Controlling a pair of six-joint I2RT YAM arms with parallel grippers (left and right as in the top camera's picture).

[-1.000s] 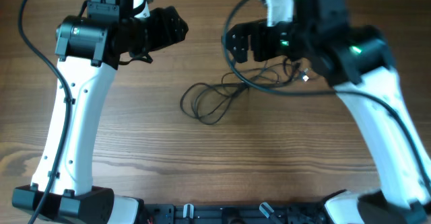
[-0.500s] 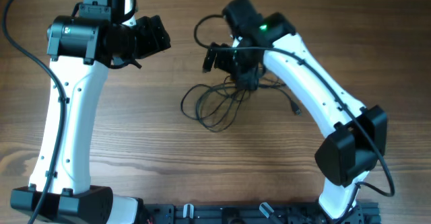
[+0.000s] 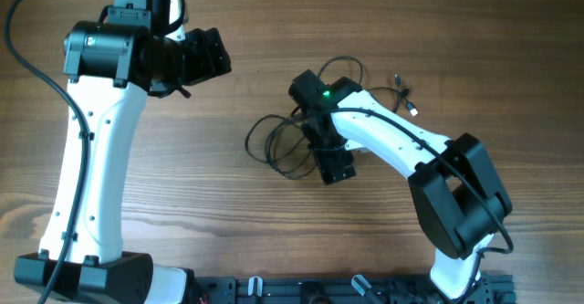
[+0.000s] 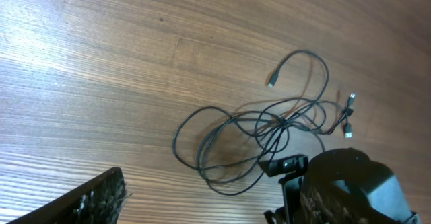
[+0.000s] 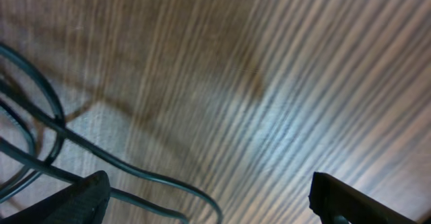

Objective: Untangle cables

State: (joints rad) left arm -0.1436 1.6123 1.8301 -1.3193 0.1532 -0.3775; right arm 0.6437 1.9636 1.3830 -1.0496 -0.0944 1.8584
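Now the right fingers (image 5: 74,200) hang spread, low over the cables (image 4: 279,120) — the left fingers (image 4: 94,200) are open too, high above the table.

The table (image 3: 182,213) in front of me is brown wood, its grain running from side to side. Directly on it lies one loose tangle of thin dark cables (image 4: 279,120), near the middle. Wide loops spread toward my left, crossing each other in a knot. One plug end (image 4: 271,84) rests flat on bare wood, apart from the knot.
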